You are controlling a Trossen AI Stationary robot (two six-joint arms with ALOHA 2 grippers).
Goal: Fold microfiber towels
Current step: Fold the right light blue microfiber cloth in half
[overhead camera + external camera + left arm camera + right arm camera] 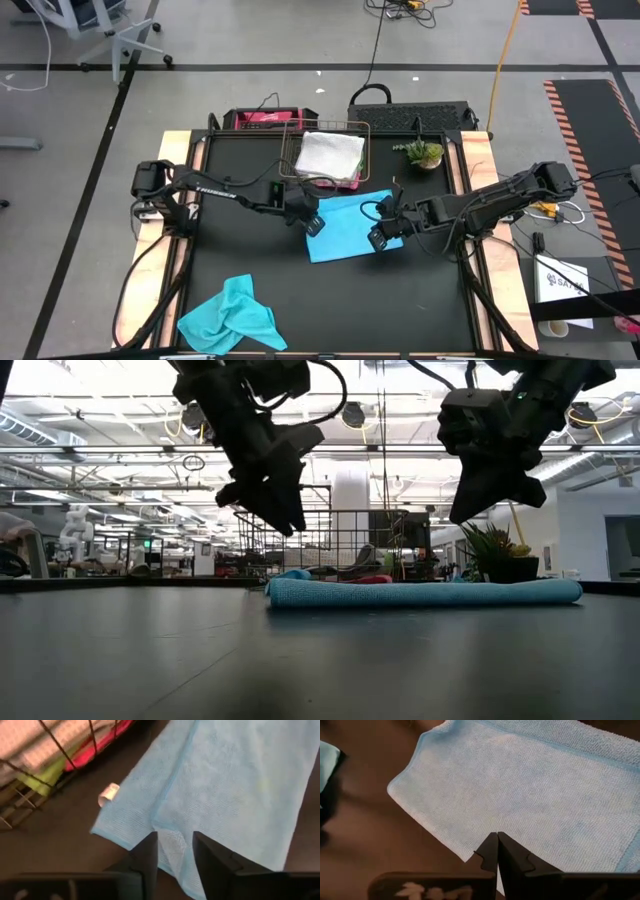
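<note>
Three towels, grey on top of lime green and pink, sat stacked in the wire basket (352, 128) at the back of the bench (420, 300). A turquoise towel (345, 228) lay folded mid-bench, apparently in half. The left end effector (311, 222) hovered above one corner, fingers parted and empty; the right end effector (381, 238) hung over the other edge, pinched closed on nothing. A second turquoise towel (230, 316) lay crumpled near the front, unfolded.

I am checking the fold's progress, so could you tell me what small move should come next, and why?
Probably fold the flat turquoise blue microfiber towel once more: it lies flat mid-table, the left pincer open above one end, the right pincer shut above the other.
</note>
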